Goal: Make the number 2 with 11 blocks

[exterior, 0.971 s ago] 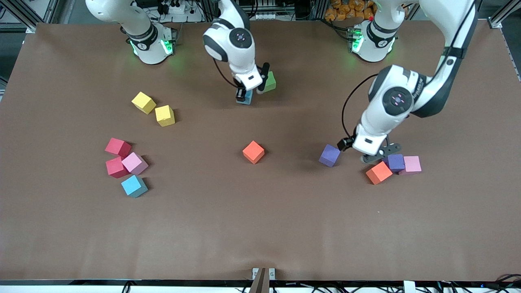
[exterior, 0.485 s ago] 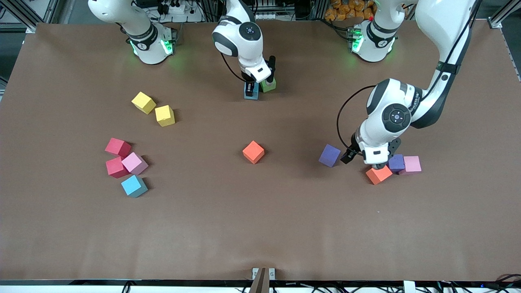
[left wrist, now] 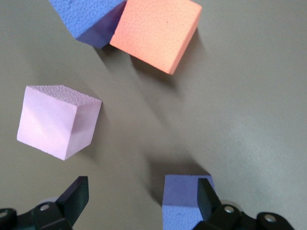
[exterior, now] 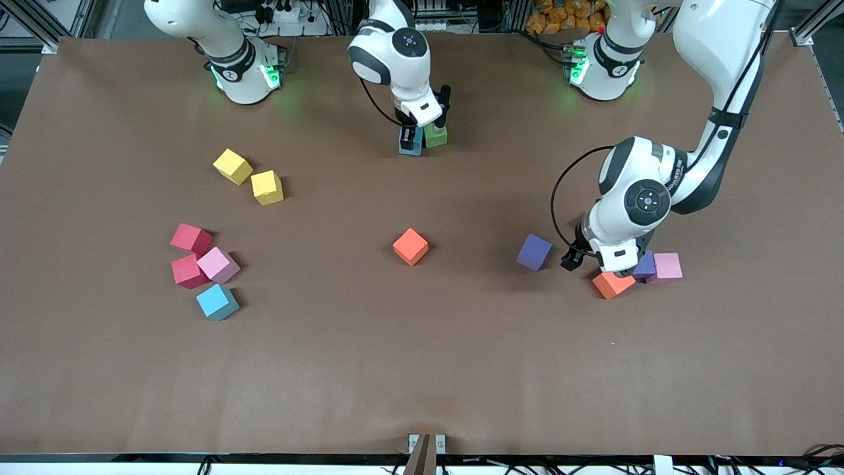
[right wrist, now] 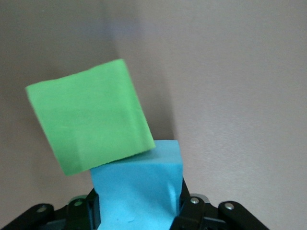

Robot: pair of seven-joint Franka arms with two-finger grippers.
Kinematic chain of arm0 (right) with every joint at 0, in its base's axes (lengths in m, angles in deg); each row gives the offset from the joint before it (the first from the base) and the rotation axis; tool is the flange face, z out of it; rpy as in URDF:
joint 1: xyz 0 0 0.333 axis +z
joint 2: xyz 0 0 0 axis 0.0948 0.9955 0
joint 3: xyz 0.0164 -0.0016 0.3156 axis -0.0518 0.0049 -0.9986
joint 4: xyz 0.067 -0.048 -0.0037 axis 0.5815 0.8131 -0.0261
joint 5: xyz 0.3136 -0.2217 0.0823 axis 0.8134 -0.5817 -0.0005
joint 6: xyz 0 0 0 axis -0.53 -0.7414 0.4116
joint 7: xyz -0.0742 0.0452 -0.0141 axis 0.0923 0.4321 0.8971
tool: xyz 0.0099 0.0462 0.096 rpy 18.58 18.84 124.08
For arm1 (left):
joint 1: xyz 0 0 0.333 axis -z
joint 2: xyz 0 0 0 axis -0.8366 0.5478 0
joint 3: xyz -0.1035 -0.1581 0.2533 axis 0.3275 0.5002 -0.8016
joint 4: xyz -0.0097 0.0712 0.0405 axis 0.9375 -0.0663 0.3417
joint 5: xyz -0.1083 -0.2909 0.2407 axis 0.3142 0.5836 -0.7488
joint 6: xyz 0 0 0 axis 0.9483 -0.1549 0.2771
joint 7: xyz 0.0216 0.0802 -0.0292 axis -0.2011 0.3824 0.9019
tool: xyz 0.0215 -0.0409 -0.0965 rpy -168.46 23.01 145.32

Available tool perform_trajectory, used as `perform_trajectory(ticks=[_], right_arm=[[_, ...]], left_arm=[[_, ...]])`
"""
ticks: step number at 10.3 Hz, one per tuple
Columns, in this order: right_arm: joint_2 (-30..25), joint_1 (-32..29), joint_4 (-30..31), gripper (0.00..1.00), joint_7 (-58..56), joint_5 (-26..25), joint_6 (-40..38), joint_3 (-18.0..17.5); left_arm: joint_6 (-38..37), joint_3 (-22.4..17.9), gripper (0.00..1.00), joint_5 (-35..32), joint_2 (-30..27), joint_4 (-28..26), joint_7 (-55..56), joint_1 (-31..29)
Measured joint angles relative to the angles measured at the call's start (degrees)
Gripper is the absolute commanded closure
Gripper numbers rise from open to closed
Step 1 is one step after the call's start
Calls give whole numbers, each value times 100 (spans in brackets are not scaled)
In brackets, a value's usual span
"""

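Reading the surface [exterior: 422, 369] as a dial from the front camera, twelve toward the arm bases, I report as follows.

**Grippers.** The right gripper [exterior: 417, 136] is down at twelve o'clock, fingers clamped on the held cyan block [right wrist: 139, 184]. That block sits against the green block [right wrist: 88, 122]. The left gripper [left wrist: 141, 199] is low over the cluster at four o'clock, fingers spread wide and gripping nothing. A purple block [left wrist: 182, 201] lies at one fingertip.

**Task item.** The number 2 is not yet formed. I judge the cyan-green pair at twelve o'clock to be its start.

**Risks.**
- The green block sits skewed against the cyan one, so a push or crooked release could turn it and spoil the row.
- The cluster is tight, so a descending left finger could land on a block top or shove a neighbour.

**Count.**
- Cyan: two, the held one and the second cyan block [exterior: 217, 301] at eight o'clock.
- Green: one.
- Purple: two, the lone purple block [exterior: 534, 252] and the cluster purple block [exterior: 646, 264].
- Orange: two, the central orange block [exterior: 411, 246] and the cluster orange block [exterior: 610, 285].
- Pale pink: three [exterior: 218, 264] [exterior: 668, 266].
- Deeper red-pink: two [exterior: 191, 238] [exterior: 187, 271].
- Yellow cubes: two [exterior: 232, 165] [exterior: 267, 187], at ten o'clock.
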Motion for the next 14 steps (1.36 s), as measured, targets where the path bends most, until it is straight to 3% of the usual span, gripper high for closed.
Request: perform_trajectory(ticks=[3,4,5,14], right_arm=[[0,75,2,81,201,0,5,1],[3,97,7,56,283,0,21,1],[17,124,17,2,341,0,58,1],[18,184,0,0,449,0,35,25]], left_arm=[[0,-81,0,0,23,5,0,7],[0,-81,0,0,37,5,0,13],[0,-81,0,1,53,6,0,22],[-3,-190,0,681,447,292,485,123]])
